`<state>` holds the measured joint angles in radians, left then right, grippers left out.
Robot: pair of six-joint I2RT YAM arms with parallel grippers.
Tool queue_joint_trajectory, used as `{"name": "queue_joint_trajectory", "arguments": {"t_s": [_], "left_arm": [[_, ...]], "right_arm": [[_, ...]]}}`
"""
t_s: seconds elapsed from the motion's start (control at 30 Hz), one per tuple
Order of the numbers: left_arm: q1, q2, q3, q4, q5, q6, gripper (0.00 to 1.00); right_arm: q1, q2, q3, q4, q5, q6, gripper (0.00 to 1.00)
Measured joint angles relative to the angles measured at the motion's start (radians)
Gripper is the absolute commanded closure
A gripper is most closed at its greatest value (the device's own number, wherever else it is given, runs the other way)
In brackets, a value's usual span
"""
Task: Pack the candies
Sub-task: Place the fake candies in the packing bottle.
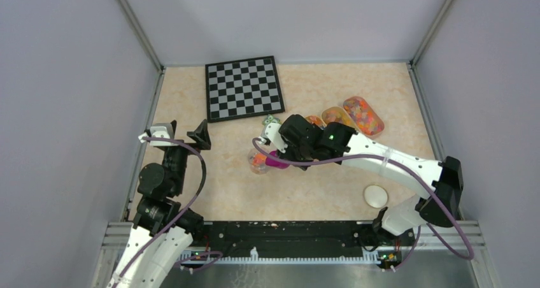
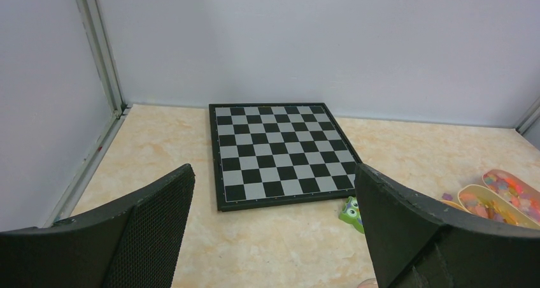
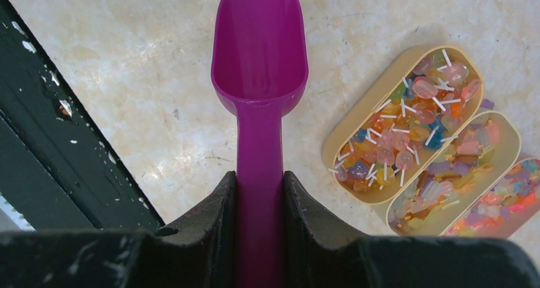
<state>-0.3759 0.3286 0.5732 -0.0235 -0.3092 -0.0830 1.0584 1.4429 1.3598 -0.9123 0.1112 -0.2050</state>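
Here the right fingers [image 3: 204,230] are clamping the empty pink scoop [image 3: 259,65], the candies [image 3: 407,119] are lying in trays [image 3: 349,134] beside it, and the left fingers [image 2: 153,224] are gaping wide

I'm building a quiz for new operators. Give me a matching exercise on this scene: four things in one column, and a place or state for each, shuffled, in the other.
Things
1. scoop
2. chessboard
3. green block
4. left gripper

Places and states
A. open, holding nothing
B. beside the chessboard's near corner
C. pinched by its handle in the right gripper
D. lying flat at the far side of the table

Pairs: 1-C, 2-D, 3-B, 4-A
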Motion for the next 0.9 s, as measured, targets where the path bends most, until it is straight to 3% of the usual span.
{"name": "queue_joint_trajectory", "arguments": {"t_s": [0.9], "left_arm": [[-0.006,-0.019,0.000,0.000,-0.022,0.000,0.01]], "right_arm": [[0.014,0.045,0.087,-0.079,0.060,0.003,1.00]]}}
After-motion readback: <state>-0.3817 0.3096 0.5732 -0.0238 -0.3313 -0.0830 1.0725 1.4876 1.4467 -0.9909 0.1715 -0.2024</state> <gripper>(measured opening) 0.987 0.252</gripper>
